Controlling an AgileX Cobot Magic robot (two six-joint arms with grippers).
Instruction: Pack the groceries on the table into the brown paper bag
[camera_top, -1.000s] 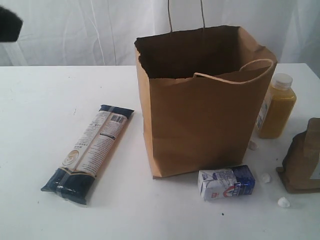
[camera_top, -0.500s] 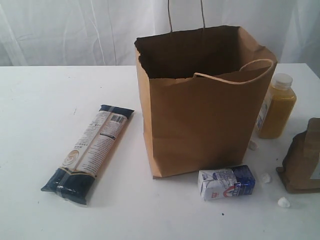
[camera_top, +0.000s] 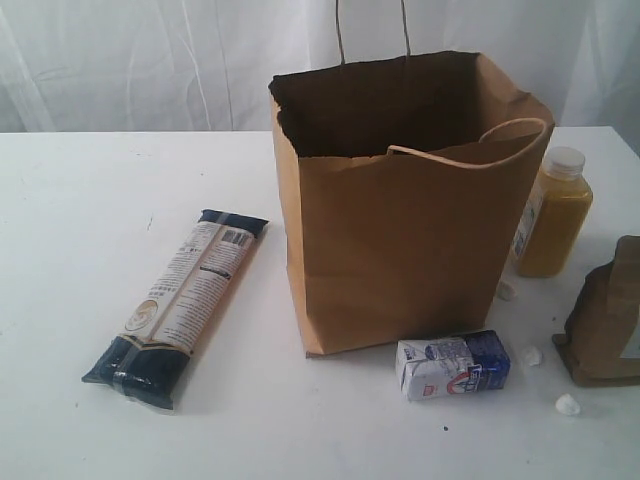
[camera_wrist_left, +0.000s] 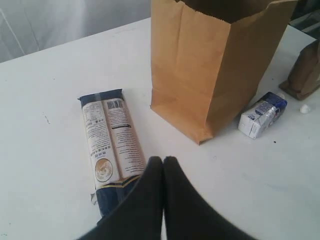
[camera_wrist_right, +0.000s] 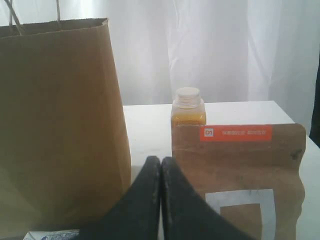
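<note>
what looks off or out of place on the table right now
A few small white lumps lie loose on the table near the small carton and the brown pouch; what they are is unclear. On the paper bag, the near handle droops over the rim, whose left corner looks ragged.

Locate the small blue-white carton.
In the exterior view the small blue-white carton lies on the table by the right front corner of the brown paper bag, left of the brown pouch.
</note>
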